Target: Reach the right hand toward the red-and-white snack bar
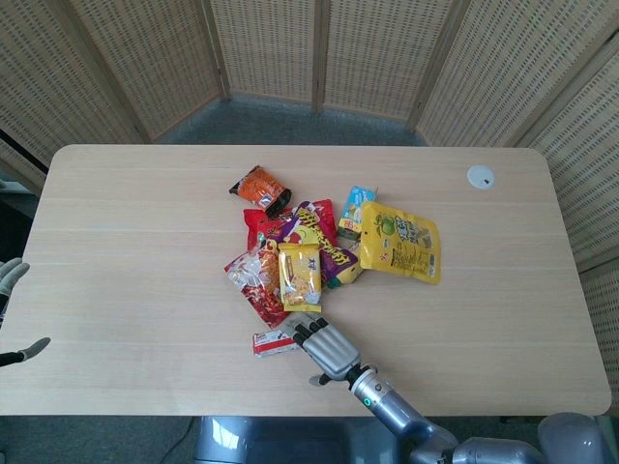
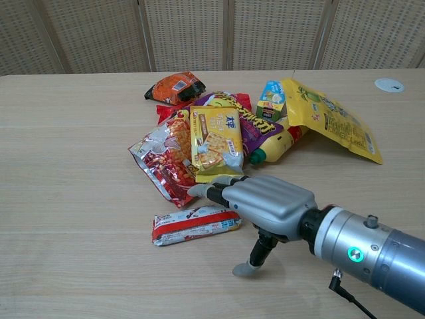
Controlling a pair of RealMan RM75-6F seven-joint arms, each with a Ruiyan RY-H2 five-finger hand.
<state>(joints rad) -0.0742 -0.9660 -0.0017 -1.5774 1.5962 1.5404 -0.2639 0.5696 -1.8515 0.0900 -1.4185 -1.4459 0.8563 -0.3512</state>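
- Near the front edge of the table [image 1: 135,213], the red-and-white snack bar [image 2: 194,224] lies flat, long side running left to right, just in front of the snack pile.
- The right hand [image 2: 265,203] hangs palm-down over the bar's right end; in the head view it covers that end. Its fingers [image 2: 211,191] are stretched out toward the left, spread and holding nothing, and the thumb points down toward the table to the right of the bar. Whether any finger touches the wrapper I cannot tell.
- Just behind the bar sit a red chip bag [image 2: 166,163] and a yellow cracker pack [image 2: 216,143], overlapping each other.
- Further back are a purple bag [image 2: 255,123], a yellow bottle [image 2: 275,146] and a small carton [image 2: 271,98]; a big yellow pouch [image 2: 332,119] lies to the right, and an orange packet [image 2: 174,86] at the far side.
- A white disc [image 1: 481,176] rests at the far right of the table.
- The left hand [image 1: 14,309] shows only at the left edge of the head view, over the table's left edge, fingers apart and empty.
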